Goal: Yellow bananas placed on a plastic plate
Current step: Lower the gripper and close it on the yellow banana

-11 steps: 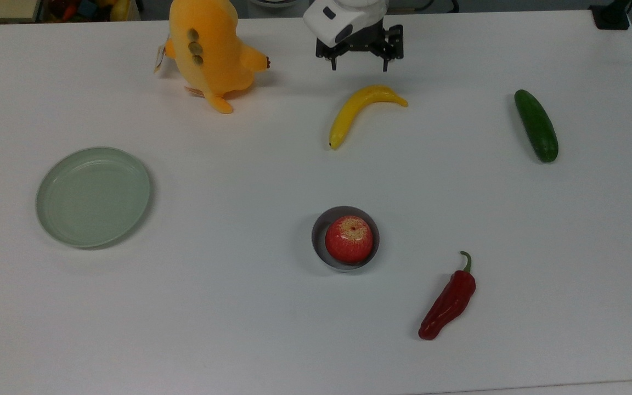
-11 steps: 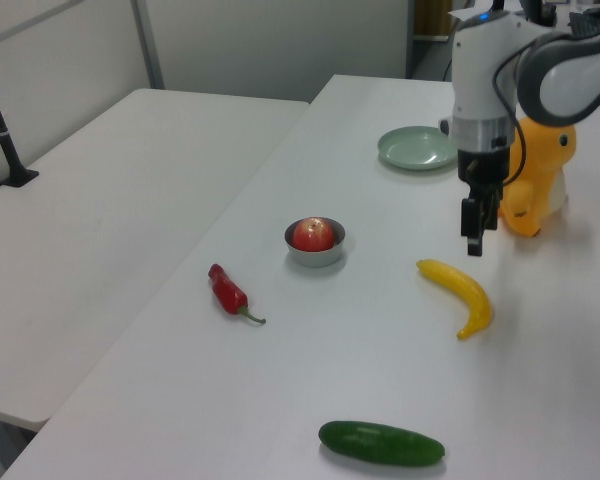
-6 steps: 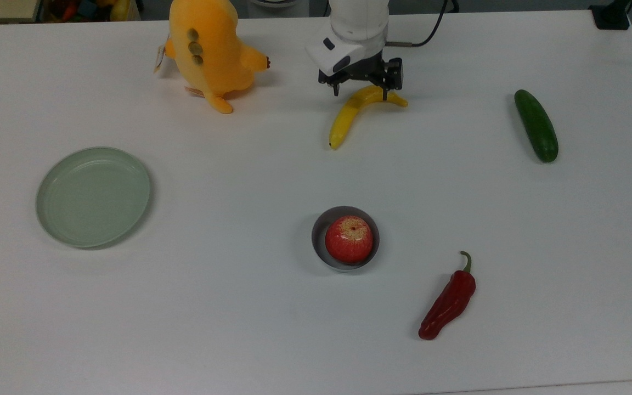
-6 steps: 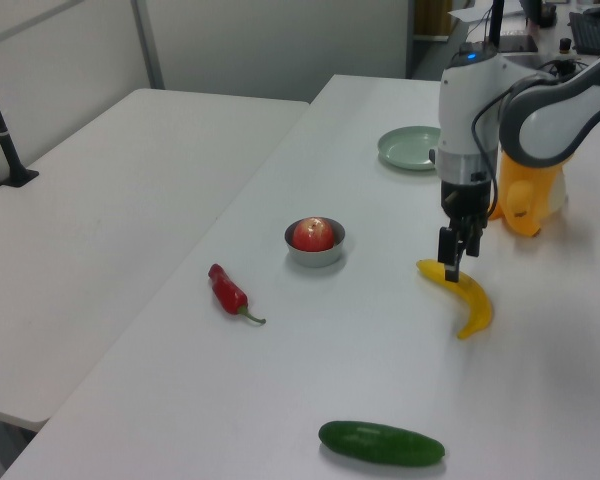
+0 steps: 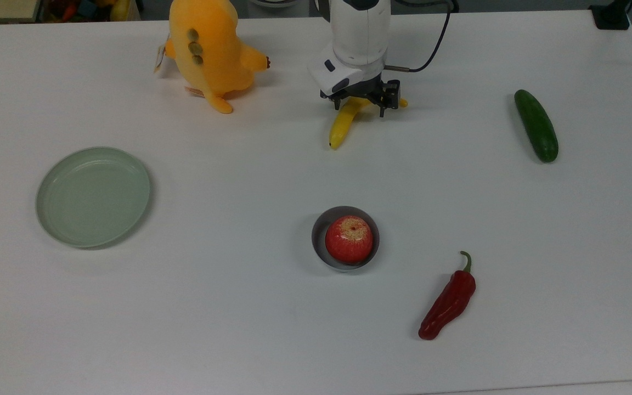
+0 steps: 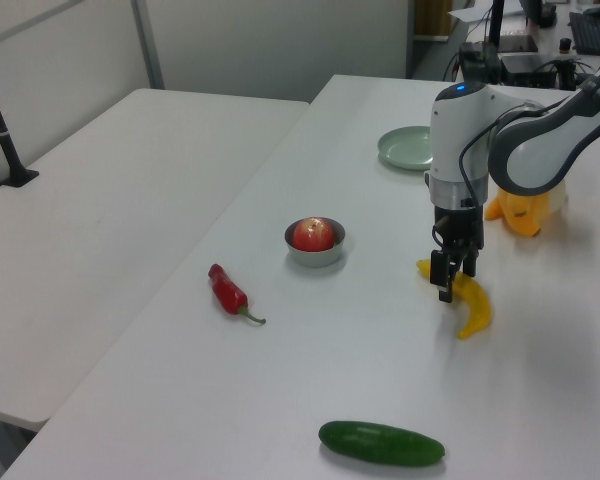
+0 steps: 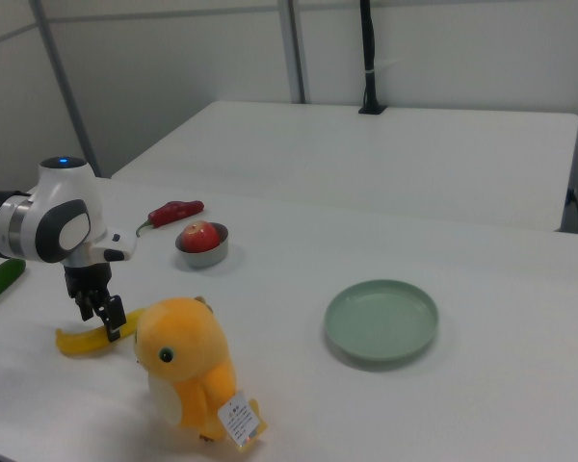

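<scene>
1. Now the arm has dropped from above the table's far edge onto the yellow banana [image 5: 342, 124], at upper centre of the top view; the gripper [image 5: 359, 105] straddles the fruit's thick middle, fingers spread wide on either side and not yet pinched in.
2. So the grasp looks about to happen, and the carry to the plastic plate [image 5: 52, 219], lying bare well apart at the top view's left, is all still ahead.
3. Broadly, the white table [image 5: 228, 329] carries scattered extras: a plush toy [image 5: 206, 49], cucumber [image 5: 536, 125], red pepper [image 5: 447, 303], and an apple [image 5: 349, 238] in a small grey bowl [image 5: 319, 222].
4. Behind, a second table [image 7: 414, 154] meets pale partition walls.
</scene>
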Controlling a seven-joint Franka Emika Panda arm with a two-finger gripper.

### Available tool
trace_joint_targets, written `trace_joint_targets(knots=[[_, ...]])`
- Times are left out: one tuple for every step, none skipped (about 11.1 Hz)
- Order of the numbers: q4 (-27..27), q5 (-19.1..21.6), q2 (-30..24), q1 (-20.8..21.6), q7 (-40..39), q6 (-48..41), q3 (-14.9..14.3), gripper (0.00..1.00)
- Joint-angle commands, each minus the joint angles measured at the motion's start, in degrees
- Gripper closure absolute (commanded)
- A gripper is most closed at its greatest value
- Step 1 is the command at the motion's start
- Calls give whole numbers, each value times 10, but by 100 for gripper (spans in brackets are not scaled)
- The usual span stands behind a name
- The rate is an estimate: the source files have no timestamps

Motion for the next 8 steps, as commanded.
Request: trace_joint_targets(knots=[[0, -22, 2, 4, 19, 8, 0, 42], [1, -23, 2, 4, 18, 8, 0, 63], [1, -32, 2, 5, 19, 8, 0, 83], [1, -38, 2, 6, 20, 8, 0, 100], [1, -40, 2, 6, 20, 6, 0, 100], [1, -43, 1, 6, 19, 3, 0, 100], [2, -43, -2, 5, 17, 0, 0, 100], [2, -43, -9, 5, 14, -7, 0, 100]])
